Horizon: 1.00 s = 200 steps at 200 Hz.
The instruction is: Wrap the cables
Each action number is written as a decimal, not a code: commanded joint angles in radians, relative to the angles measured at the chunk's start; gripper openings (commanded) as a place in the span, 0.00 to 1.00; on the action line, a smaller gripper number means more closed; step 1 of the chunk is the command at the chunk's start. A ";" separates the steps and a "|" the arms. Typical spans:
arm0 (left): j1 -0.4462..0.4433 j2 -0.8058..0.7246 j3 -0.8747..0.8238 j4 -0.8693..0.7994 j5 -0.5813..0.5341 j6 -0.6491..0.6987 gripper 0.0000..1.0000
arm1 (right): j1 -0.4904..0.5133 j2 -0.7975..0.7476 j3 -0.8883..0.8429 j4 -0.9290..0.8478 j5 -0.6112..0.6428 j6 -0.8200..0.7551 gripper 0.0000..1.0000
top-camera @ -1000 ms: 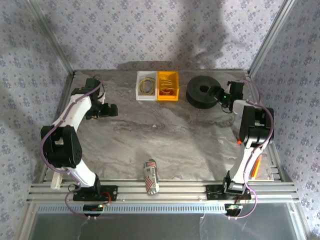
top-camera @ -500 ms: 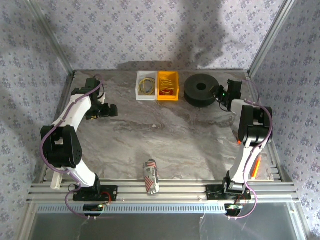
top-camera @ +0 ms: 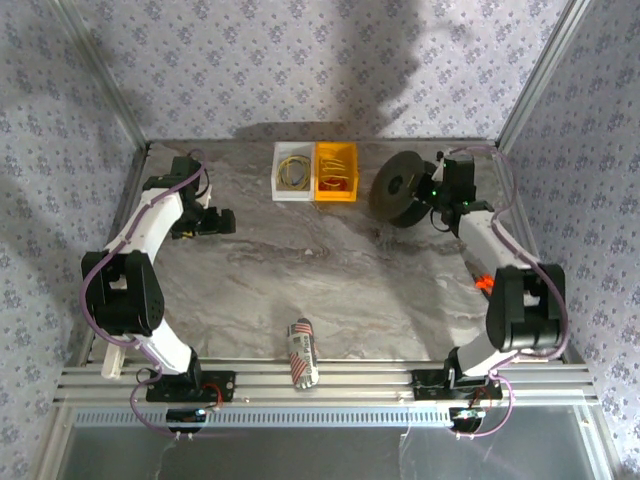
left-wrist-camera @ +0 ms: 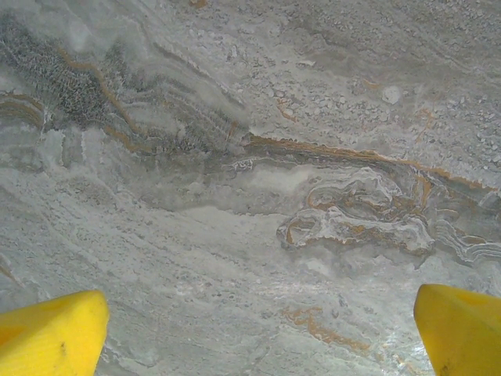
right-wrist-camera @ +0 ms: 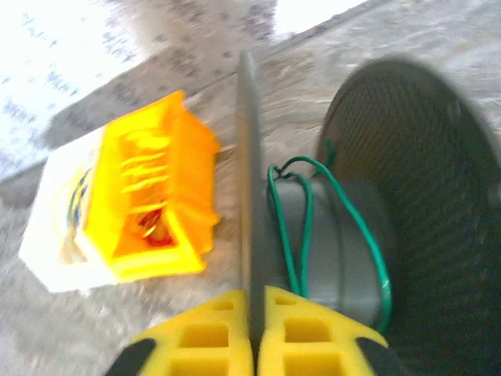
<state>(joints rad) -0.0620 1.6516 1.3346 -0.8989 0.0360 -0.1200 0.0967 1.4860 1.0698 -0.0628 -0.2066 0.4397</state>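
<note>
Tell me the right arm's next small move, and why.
Probably lift the black spool clear and draw it towards the table's open middle: the right pincer is shut on its thin flange, the spool stands tilted on edge beside the yellow bin, with a green wire looped round its hub.

I get an evenly bright overhead feed, soft shadows on the back wall (top-camera: pixel 300 70). Right wrist feed is smeared with blur, the white bin (right-wrist-camera: pixel 48 235) washed out; left wrist feed is sharp.
</note>
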 commanded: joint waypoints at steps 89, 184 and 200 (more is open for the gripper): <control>-0.017 0.005 0.046 -0.037 -0.002 0.018 1.00 | 0.316 -0.279 -0.206 0.034 -0.217 0.306 0.00; -0.029 -0.006 0.051 -0.064 -0.004 0.024 1.00 | 0.394 -0.044 -0.422 0.412 -0.147 0.552 0.00; -0.029 0.000 0.056 -0.069 -0.004 0.025 1.00 | 0.385 -0.020 -0.425 0.358 -0.140 0.518 0.00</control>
<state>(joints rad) -0.0864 1.6520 1.3521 -0.9253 0.0364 -0.1127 0.4797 1.4220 0.6716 0.3618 -0.4042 0.9874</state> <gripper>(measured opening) 0.997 0.067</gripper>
